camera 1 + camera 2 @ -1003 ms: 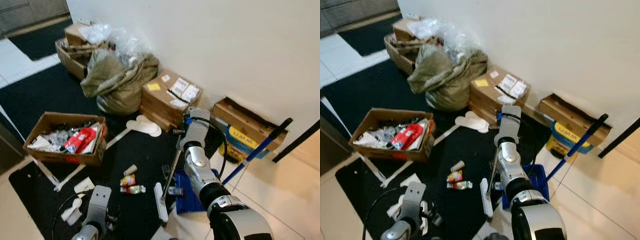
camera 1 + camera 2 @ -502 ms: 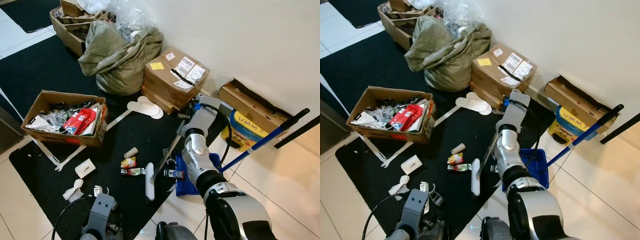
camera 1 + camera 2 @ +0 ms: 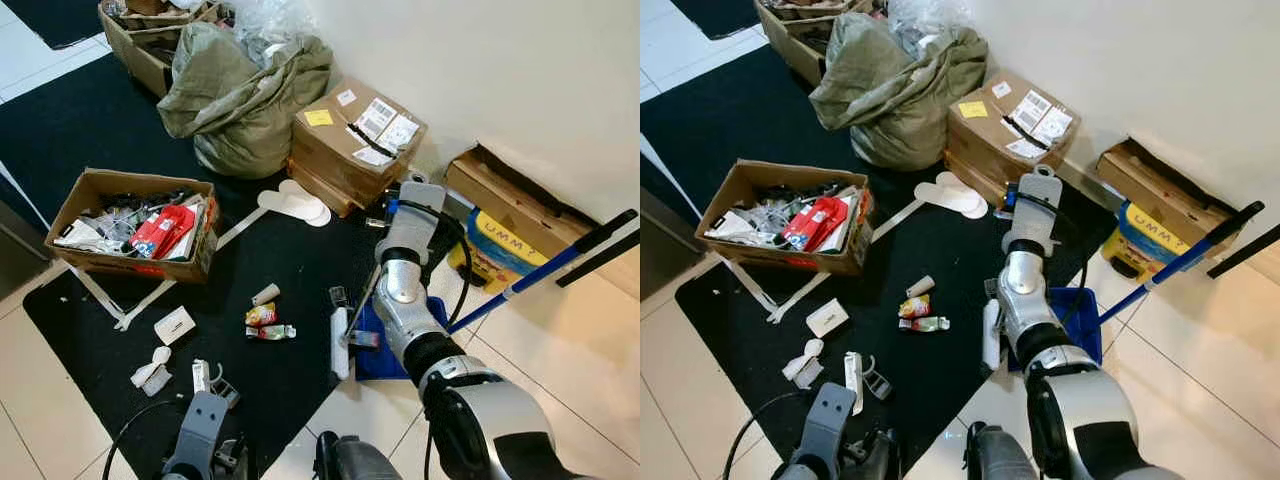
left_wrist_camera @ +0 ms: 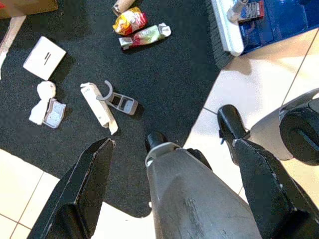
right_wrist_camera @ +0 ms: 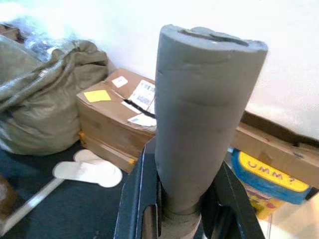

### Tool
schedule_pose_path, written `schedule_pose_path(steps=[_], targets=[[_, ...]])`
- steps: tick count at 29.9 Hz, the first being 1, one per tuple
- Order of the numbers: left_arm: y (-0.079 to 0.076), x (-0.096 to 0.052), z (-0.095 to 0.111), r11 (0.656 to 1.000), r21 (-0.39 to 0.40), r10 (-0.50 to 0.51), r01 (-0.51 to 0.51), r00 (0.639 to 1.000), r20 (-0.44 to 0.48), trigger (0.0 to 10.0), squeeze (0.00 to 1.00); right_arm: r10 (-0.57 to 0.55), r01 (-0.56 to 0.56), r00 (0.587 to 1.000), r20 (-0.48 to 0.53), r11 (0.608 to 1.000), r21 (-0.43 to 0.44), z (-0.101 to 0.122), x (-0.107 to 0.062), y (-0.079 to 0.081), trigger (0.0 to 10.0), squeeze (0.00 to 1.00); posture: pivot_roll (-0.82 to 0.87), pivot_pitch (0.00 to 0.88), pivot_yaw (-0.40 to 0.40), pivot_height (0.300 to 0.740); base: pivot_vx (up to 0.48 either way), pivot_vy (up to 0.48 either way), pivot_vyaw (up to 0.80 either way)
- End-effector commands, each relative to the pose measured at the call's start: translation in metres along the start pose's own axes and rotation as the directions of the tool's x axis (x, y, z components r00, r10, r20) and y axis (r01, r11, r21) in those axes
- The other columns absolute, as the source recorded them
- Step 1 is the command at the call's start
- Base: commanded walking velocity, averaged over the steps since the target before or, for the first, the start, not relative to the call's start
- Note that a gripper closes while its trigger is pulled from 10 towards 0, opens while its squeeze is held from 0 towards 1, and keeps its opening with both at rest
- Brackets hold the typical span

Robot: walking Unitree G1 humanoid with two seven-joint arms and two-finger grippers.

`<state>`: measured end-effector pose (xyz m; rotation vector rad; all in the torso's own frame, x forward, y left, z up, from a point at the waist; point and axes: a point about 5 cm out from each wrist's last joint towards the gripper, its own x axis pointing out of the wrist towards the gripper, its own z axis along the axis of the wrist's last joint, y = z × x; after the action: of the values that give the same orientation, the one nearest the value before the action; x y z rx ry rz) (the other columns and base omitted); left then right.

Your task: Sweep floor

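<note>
1. While the right gripper (image 5: pixel 182 199) stays clamped on the grey foam grip of the broom (image 5: pixel 199 119), both black fingers (image 5: pixel 137 199) press against it with no gap.
2. Left gripper (image 4: pixel 164 199) hangs low over the mat edge, fingers spread wide, holding nothing.
3. Change over the last half second: broom head (image 3: pixel 339 343) has drawn back from the wrappers (image 3: pixel 264 323) to lie just beside the blue dustpan (image 3: pixel 385 345).
4. Judgement: a sweeping stroke toward the dustpan; the small box has been pushed further into it, but most sweeping remains.
5. Broom look: white flat head, thin metal shaft, foam-wrapped top; head rests at the mat (image 3: pixel 100 140) edge.
</note>
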<state>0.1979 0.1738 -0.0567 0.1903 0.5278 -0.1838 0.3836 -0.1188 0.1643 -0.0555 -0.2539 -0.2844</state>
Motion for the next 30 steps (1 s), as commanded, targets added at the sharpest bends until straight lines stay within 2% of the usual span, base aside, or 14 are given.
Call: schedule_pose_path(steps=[1,2,4,5,7,8,13,17,18,20,21,22,24,30], targets=[[-0.003,-0.008,-0.012,1.000,0.009,-0.018,0.018,0.999,-0.035,10.0,0.00,-0.013,0.010,0.999,-0.036,0.995,-0.102,-0.013,-0.004,-0.008,10.0,0.00,0.05,0.382,-0.019,0.740,0.000,0.000,0.00],[-0.002,-0.008,-0.012,1.000,0.010,-0.016,0.017,0.999,-0.034,10.0,0.00,-0.043,0.036,0.998,-0.037,0.985,-0.169,-0.017,-0.003,-0.016,10.0,0.00,0.05,0.381,-0.016,0.740,0.000,0.000,0.00],[-0.002,-0.008,-0.012,1.000,0.010,-0.016,0.017,0.999,-0.034,10.0,0.00,-0.043,0.036,0.998,-0.037,0.985,-0.169,-0.017,-0.003,-0.016,10.0,0.00,0.05,0.381,-0.016,0.740,0.000,0.000,0.00],[-0.001,-0.009,-0.013,1.000,0.011,-0.016,0.016,0.999,-0.035,10.0,0.00,-0.072,0.064,0.997,-0.027,0.973,-0.223,-0.018,-0.002,-0.024,10.0,0.00,0.05,0.381,-0.012,0.740,0.000,0.000,0.00],[-0.001,-0.009,-0.013,1.000,0.011,-0.016,0.016,0.999,-0.035,10.0,0.00,-0.072,0.064,0.997,-0.027,0.973,-0.223,-0.018,-0.002,-0.024,10.0,0.00,0.05,0.381,-0.012,0.740,0.000,0.000,0.00],[0.000,-0.009,-0.013,1.000,0.012,-0.015,0.016,0.999,-0.037,10.0,0.00,-0.094,0.088,0.996,-0.007,0.959,-0.268,-0.018,0.001,-0.031,10.0,0.00,0.04,0.373,-0.007,0.740,0.000,0.000,0.00],[0.001,-0.008,-0.013,1.000,0.015,-0.019,0.020,0.999,-0.044,10.0,0.00,-0.142,0.143,0.989,0.026,0.943,-0.301,-0.011,0.008,-0.043,10.0,0.00,0.03,0.357,0.003,0.740,0.000,0.000,0.00],[0.000,-0.006,-0.011,1.000,0.017,-0.025,0.026,0.998,-0.049,10.0,0.00,-0.176,0.176,0.984,0.022,0.948,-0.265,-0.007,0.012,-0.045,10.0,0.00,0.02,0.340,0.007,0.740,0.000,0.000,0.00],[0.000,-0.004,-0.009,0.999,0.018,-0.029,0.030,0.998,-0.050,10.0,0.00,-0.175,0.172,0.985,0.005,0.958,-0.230,-0.007,0.012,-0.042,10.0,0.00,0.02,0.332,0.005,0.740,0.000,0.000,0.00],[0.000,-0.004,-0.009,0.999,0.018,-0.029,0.030,0.998,-0.050,10.0,0.00,-0.175,0.172,0.985,0.005,0.958,-0.230,-0.007,0.012,-0.042,10.0,0.00,0.02,0.332,0.005,0.740,0.000,0.000,0.00],[0.000,-0.002,-0.008,0.999,0.019,-0.031,0.032,0.998,-0.054,10.0,0.00,-0.172,0.164,0.985,-0.032,0.971,-0.175,-0.009,0.010,-0.037,10.0,0.00,0.00,0.304,0.004,0.740,0.000,0.000,0.00],[0.000,-0.002,-0.008,0.999,0.019,-0.031,0.032,0.998,-0.054,10.0,0.00,-0.172,0.164,0.985,-0.032,0.971,-0.175,-0.009,0.010,-0.037,10.0,0.00,0.00,0.304,0.004,0.740,0.000,0.000,0.00],[-0.001,0.002,-0.005,0.999,0.021,-0.034,0.036,0.997,-0.066,10.0,0.00,-0.124,0.119,0.982,-0.140,0.992,-0.041,-0.017,0.003,-0.023,10.0,0.00,-0.02,0.258,0.008,0.740,0.000,0.000,0.00],[-0.002,0.004,-0.004,0.999,0.025,-0.039,0.041,0.996,-0.079,10.0,0.00,-0.068,0.077,0.977,-0.202,0.996,0.039,-0.023,-0.003,-0.013,10.0,0.00,-0.03,0.229,0.011,0.740,0.000,0.000,0.00]])
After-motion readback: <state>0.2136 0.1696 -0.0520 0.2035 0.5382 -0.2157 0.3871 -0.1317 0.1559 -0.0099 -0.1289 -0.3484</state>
